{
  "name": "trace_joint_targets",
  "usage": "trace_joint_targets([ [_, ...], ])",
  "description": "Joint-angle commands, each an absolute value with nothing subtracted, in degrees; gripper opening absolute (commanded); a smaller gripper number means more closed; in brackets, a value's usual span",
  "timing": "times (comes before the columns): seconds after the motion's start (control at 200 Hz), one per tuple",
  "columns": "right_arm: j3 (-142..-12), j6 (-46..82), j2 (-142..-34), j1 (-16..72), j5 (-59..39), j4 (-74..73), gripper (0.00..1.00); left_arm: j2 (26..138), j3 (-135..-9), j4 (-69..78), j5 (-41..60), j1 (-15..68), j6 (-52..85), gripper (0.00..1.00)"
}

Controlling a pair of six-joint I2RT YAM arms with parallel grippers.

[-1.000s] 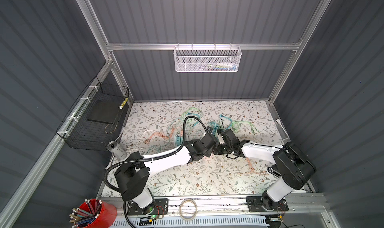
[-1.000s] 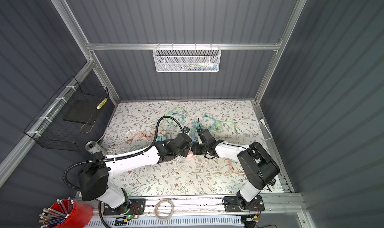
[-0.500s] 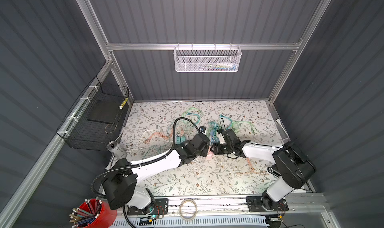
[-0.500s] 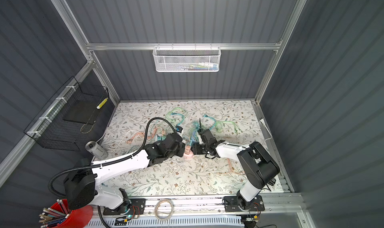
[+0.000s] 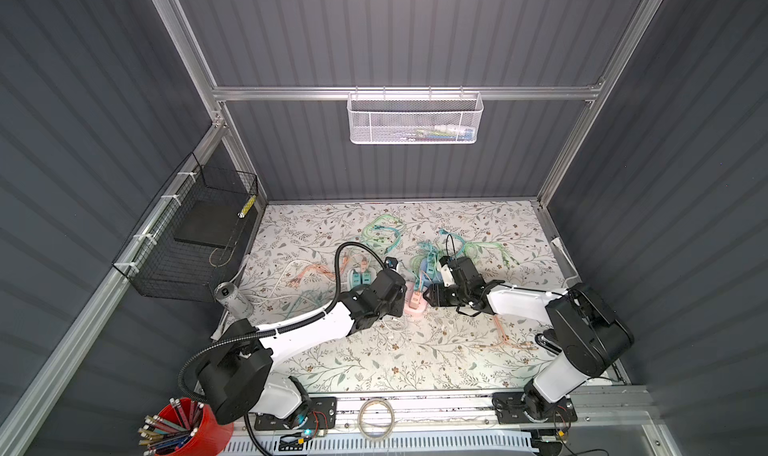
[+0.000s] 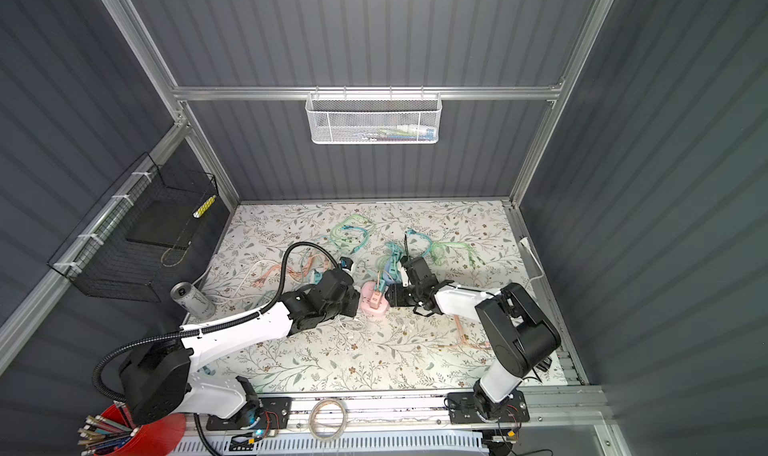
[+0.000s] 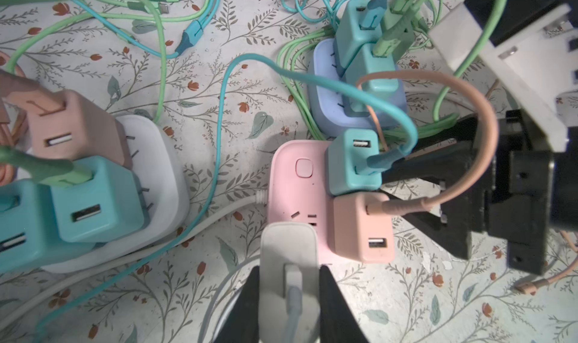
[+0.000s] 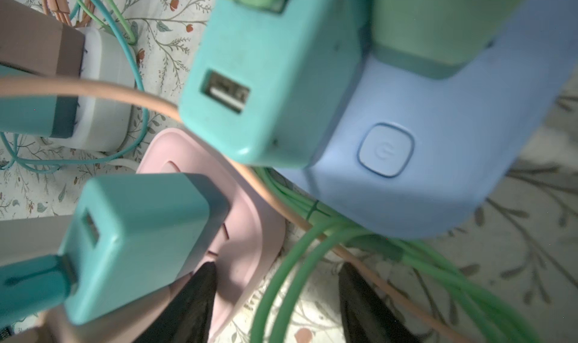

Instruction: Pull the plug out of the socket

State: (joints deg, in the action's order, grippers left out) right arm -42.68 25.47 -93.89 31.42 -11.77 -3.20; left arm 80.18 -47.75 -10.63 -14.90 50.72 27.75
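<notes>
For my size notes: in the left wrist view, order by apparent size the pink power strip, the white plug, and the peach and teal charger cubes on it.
1. Pink plastic power strip.
2. White plastic plug in the left tool, though nearness inflates it.
3. Peach charger cube and teal charger cube: alike, not ranked.

left arm [image 5: 307, 333]: glossy white shells alternating with black joint housings | black ribbed hose [image 5: 355, 244]: arching above it, centre-left | right arm [image 5: 519, 302]: white link meeting bulky black joints, right side | left gripper [image 7: 289, 268]: black wedge fingers tapering | base plates [image 5: 295, 416]: black, showing loose wiring, bottom edge
</notes>
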Motion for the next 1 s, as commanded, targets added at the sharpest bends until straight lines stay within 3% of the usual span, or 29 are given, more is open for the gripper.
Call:
trace_joint_targets([
  [0.0, -39.43, 23.77, -95.91, 30.40, -4.83, 7.04, 0.64, 77.17, -45.13, -9.96, -13.13, 50.16, 30.06, 0.18],
  [0.465, -39.64, 24.50, -97.02, 30.40, -7.02, 5.47, 0.65, 66.61, -32.83, -3.34, -8.17, 49.66, 39.95, 0.22],
  [0.891, -40.08, 24.57, -97.16, 30.40, -7.58, 5.61, 0.65, 69.88, -28.51, 4.24, -2.63, 49.65, 42.68, 0.24],
  [0.996, -40.08, 24.70, -97.16, 30.33, -7.64, 5.52, 0.65, 69.37, -27.78, 3.19, -3.52, 49.42, 43.60, 0.29],
])
